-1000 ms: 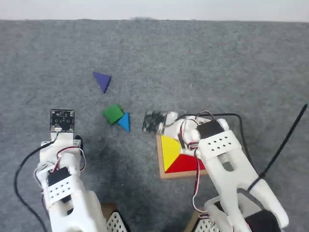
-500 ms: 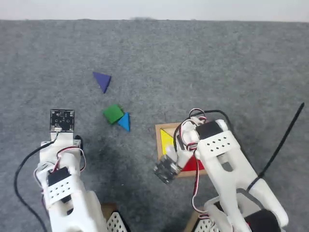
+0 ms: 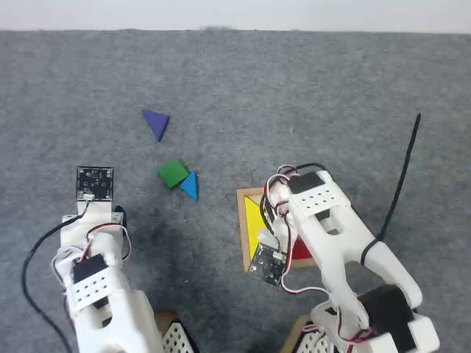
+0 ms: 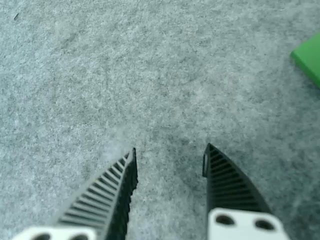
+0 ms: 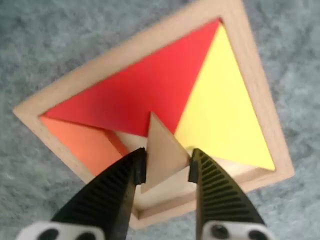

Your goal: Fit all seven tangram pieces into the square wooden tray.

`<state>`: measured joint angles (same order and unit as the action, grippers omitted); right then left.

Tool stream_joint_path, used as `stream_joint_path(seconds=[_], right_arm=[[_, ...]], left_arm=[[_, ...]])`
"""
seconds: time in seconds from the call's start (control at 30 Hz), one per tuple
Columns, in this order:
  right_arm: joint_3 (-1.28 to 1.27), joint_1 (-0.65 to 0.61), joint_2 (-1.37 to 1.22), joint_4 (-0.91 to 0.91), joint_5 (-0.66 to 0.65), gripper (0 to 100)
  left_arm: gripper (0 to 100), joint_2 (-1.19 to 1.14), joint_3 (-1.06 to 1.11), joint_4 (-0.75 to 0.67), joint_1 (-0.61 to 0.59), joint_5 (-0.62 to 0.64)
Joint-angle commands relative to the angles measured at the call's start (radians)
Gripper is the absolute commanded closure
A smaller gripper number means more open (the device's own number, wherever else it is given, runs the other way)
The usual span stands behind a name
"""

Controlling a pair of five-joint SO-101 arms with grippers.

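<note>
The square wooden tray (image 5: 252,75) holds a big red triangle (image 5: 145,85), a big yellow triangle (image 5: 220,115) and an orange piece (image 5: 85,142). My right gripper (image 5: 167,162) hangs over the tray's unfilled corner, shut on a small pale tan triangle (image 5: 161,147). In the high view the right arm (image 3: 316,213) covers most of the tray (image 3: 243,228). On the carpet to the tray's left lie a green square (image 3: 173,173), a light blue triangle (image 3: 190,184) touching it, and a purple triangle (image 3: 156,123). My left gripper (image 4: 170,150) is open above bare carpet, with the green square (image 4: 310,60) off to one side.
Grey carpet covers the whole table. The left arm (image 3: 92,265) stands at the near left, its wrist camera (image 3: 94,182) pointing away. A black cable (image 3: 401,184) arcs up on the right. Bare carpet lies beyond the tray.
The right arm's wrist swung from the tray's far side to over the tray, toward its near edge. The left arm and the loose pieces have stayed put.
</note>
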<state>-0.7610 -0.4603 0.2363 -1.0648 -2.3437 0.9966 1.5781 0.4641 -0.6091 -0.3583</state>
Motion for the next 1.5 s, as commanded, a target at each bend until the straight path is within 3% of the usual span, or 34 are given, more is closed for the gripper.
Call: stream_joint_path(seconds=[0.0, 0.13, 0.23, 0.27, 0.37, 0.47, 0.6, 0.77, 0.93, 1.2, 1.47], right_arm=[[0.095, 0.001, 0.013, -0.008, 0.100, 78.5], [0.141, 0.005, 0.013, -0.016, 0.181, 72.0], [0.140, 0.004, 0.013, -0.008, 0.207, 71.9], [0.147, 0.004, 0.016, -0.007, 0.270, 73.1], [0.183, 0.012, 0.073, -0.008, 0.606, 84.7], [0.203, 0.013, 0.189, -0.019, 1.042, 99.8], [0.180, 0.039, 0.412, -0.044, 1.588, 99.2], [-0.044, -0.056, 0.691, 0.012, 1.938, 99.1], [-0.187, -0.150, 0.668, 0.113, 2.071, 99.1], [-0.095, -0.150, 0.280, 0.266, 2.186, 99.1], [-0.049, -0.002, 0.117, 0.266, 2.251, 99.1]], left_arm=[[79, 0.005, -0.007, -0.003, 0.006, -0.005], [79, 0.005, -0.007, -0.003, 0.006, -0.005], [79, 0.005, -0.007, -0.003, 0.006, -0.005], [79, 0.005, -0.007, -0.003, 0.006, -0.005], [79, 0.005, -0.007, -0.003, 0.006, -0.005], [79, 0.005, -0.007, -0.003, 0.006, -0.005], [79, 0.005, -0.007, -0.003, 0.006, -0.005], [79, 0.005, -0.007, -0.003, 0.006, -0.005], [79, 0.005, -0.007, -0.003, 0.006, -0.005], [79, 0.005, -0.007, -0.002, 0.006, -0.005], [79, 0.005, -0.007, -0.002, 0.006, -0.005]])
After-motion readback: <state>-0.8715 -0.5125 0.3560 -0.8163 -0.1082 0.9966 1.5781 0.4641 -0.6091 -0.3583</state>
